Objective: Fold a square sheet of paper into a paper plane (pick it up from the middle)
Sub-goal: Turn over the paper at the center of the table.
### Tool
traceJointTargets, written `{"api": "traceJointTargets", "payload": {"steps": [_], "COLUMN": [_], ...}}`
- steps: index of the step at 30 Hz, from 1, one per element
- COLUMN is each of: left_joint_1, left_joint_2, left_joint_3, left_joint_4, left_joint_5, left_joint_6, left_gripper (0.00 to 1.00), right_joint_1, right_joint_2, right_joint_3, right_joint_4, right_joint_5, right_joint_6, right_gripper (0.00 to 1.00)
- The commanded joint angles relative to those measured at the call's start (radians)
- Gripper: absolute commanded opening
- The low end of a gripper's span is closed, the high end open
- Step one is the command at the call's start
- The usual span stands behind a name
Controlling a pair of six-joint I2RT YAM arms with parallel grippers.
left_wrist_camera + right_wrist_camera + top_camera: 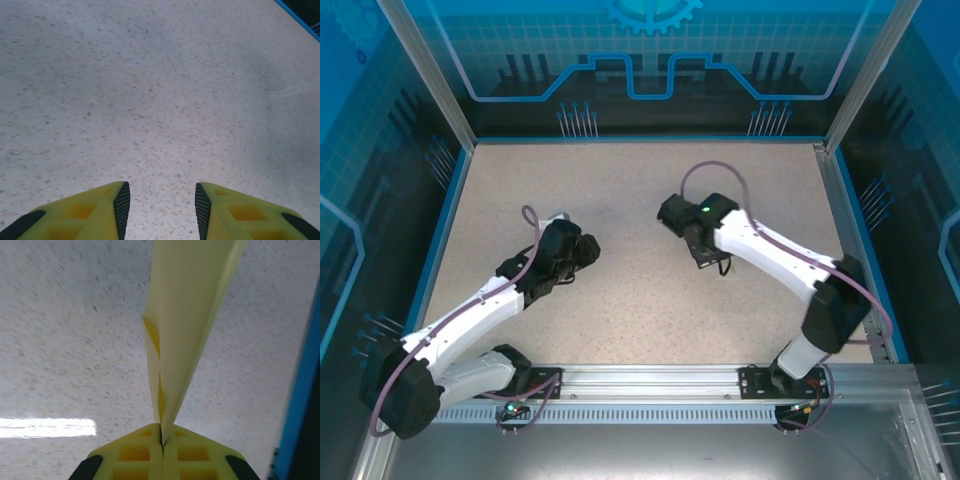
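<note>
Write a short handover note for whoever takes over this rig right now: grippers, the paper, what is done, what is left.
The left gripper is open and empty over the table.
The right gripper is shut on the paper, which is folded long and narrow.
Done: picked up, folds made.
Left: I cannot tell whether the folding is finished; check the wings, then probably finish folding or set it down.

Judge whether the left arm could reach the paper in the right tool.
Probably yes: the left tool is open and empty, only bare table separates it from the right tool, and the paper juts beyond it.
</note>
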Motion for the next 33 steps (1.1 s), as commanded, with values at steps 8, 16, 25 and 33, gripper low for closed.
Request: {"api": "traceJointTargets", "payload": {"steps": [8, 16, 25, 33], "left_joint_1": [0.017, 0.025, 0.019, -0.046], "left_joint_2": [-0.123, -0.235, -0.043, 0.422], "left_joint_3": [-0.022, -0.014, 0.008, 0.213], "left_joint_4": [-0.165, -0.235, 0.018, 0.179], "left_joint_5": [-0.153, -0.156, 0.275, 0.538], "left_joint_6": [-0.025, 0.016, 0.086, 0.074], "left_gripper": [0.43, 0.47, 0.48, 0.27], "right_joint_1": [0.196, 0.195, -0.061, -0.334], "right_joint_2": [0.439, 0.408, -0.05, -0.111], "right_joint_3": [0.269, 0.267, -0.26, -0.488], "right_joint_4": [-0.052, 0.307, 0.671, 0.941], "right_joint_5": [-0.139, -0.602, -0.763, -1.158], "right_joint_6": [0.077, -0.02, -0.011, -0.066], "right_gripper": [0.16, 0.42, 0.52, 0.26]}}
